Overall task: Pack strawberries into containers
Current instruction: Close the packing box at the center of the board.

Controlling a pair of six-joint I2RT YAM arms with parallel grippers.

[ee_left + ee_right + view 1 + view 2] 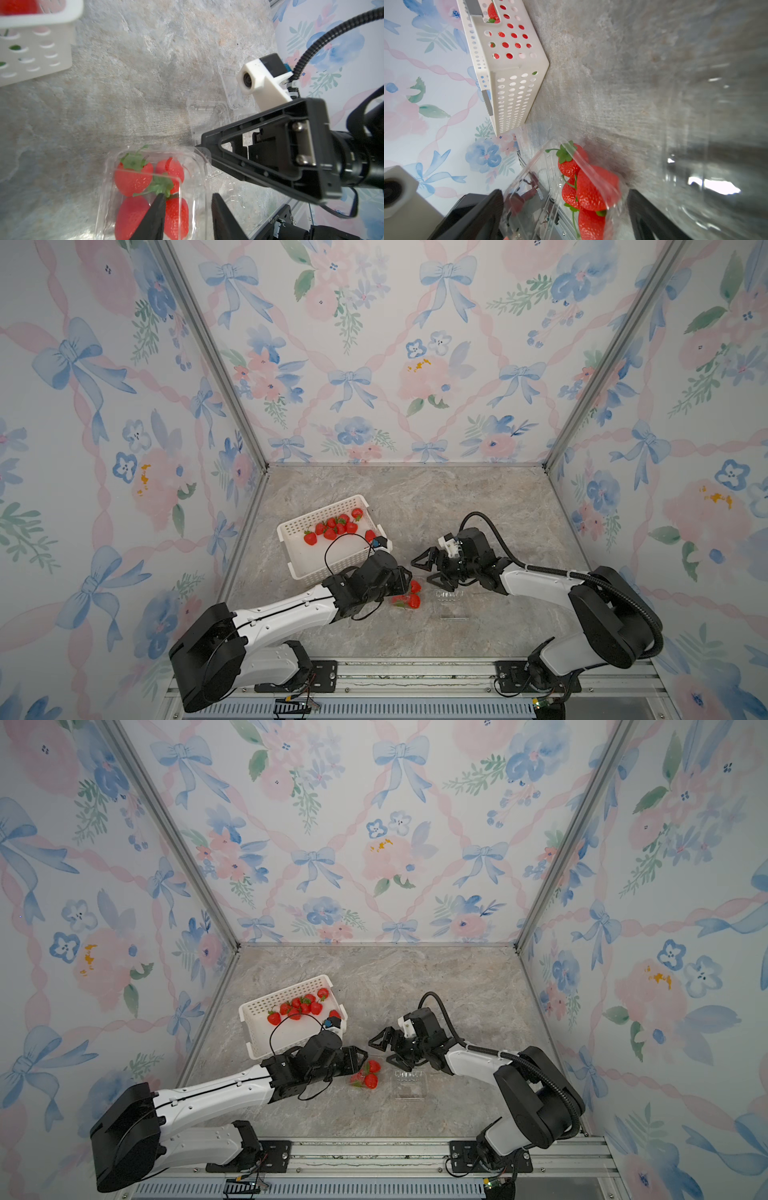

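I'm driving this from a distance, and both top views give me the large white perforated plastic basket (307,560) on the grey marbled tabletop (457,510). A cluster of glossy red strawberries (334,526) with green caps sits loose at its far end.

Nearer the arms, the top views show only a red patch half hidden under the left gripper (365,1052). The left wrist view resolves it: a small clear plastic punnet (195,178) lying on the stone with four berries (131,180) inside.

In that view one of the left fingers (153,218) reaches in over the fruit and the other stands outside the wall. The jaws are partly apart. I cannot tell whether they pinch the plastic.

The right gripper (420,571) is spread wide and holds nothing. The tip of one finger (209,141) is at the punnet's corner, though I cannot tell if it touches.

The right wrist view adds a clear flap standing up at the punnet's side.

A second clear punnet (409,1083), empty, lies just beside the filled one. The left wrist view also catches faint ribbed plastic (205,116) beyond the right gripper's finger.
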